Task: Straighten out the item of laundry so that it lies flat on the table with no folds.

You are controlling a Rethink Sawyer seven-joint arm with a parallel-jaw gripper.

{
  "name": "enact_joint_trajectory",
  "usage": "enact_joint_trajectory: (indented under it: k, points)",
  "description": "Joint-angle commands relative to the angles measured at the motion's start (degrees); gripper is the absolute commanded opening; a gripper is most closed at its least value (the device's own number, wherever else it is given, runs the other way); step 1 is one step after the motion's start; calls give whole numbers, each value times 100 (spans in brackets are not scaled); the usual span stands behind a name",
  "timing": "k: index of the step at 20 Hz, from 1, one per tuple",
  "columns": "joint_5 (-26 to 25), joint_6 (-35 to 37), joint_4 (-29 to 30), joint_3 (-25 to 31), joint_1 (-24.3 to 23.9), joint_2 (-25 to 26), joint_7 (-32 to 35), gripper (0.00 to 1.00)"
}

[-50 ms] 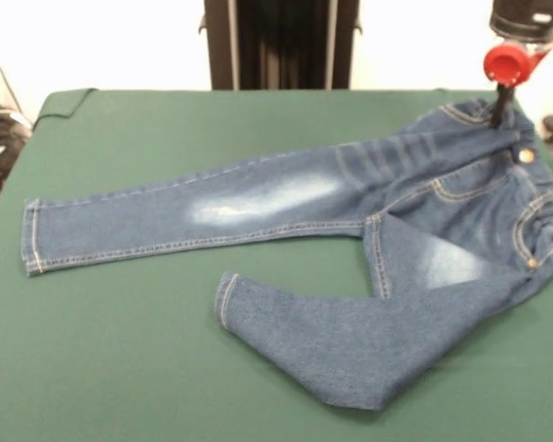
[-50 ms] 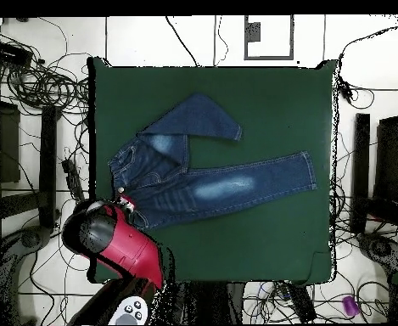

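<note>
A small pair of blue jeans [image 1: 350, 230] lies on a green table [image 1: 120, 368], with all the cloth but a raised waistband corner resting on the felt. One leg runs out straight and flat from the waistband [image 1: 544, 221], ending in a hemmed cuff [image 1: 32, 238] well apart from it. The other leg [image 1: 350, 336] is bent: it leaves the waistband, folds at a crease, and doubles back so its cuff sits just beside the straight leg's middle. The lower part of this bent leg lies folded over its own thigh.

The gripper [image 1: 500, 109] comes down at the waistband corner farthest from the bent leg. Its dark tip touches or presses into the denim there, below a red fitting. Whether its fingers are spread or closed on the cloth cannot be told from either view; in the overhead view the red arm [image 2: 121, 242] hides that corner.

The task looks only partly done, since the bent leg must yet be opened out. Risks, as a judgement: the waistband already sits near the table edge, so a pull away from the straight leg could drag the jeans off the table. A pull at this corner could also bunch the elastic waistband or skew the straight leg, without undoing the bent leg's fold. A weak hold might slip off the thick seam.
</note>
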Motion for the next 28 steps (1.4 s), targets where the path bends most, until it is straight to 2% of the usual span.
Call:
enact_joint_trajectory:
  k: [1, 5, 8, 11, 18, 20, 28]
  points:
    - [7, 1033, 217, 165, 207, 131, 2099, 100]
    - [-32, 1025, 207, 58, 188, 289, 2099, 100]
    - [42, 838, 280, 93, 33, 349, 1824, 100]
    - [-213, 939, 241, -143, -210, 441, 1428, 100]
    - [-1310, 1305, -292, -1055, -863, 685, 440, 100]
    - [-1575, 1291, -433, -1144, -1064, 711, 244, 100]
    - [-2381, 483, -709, -741, -2145, 466, -521, 100]
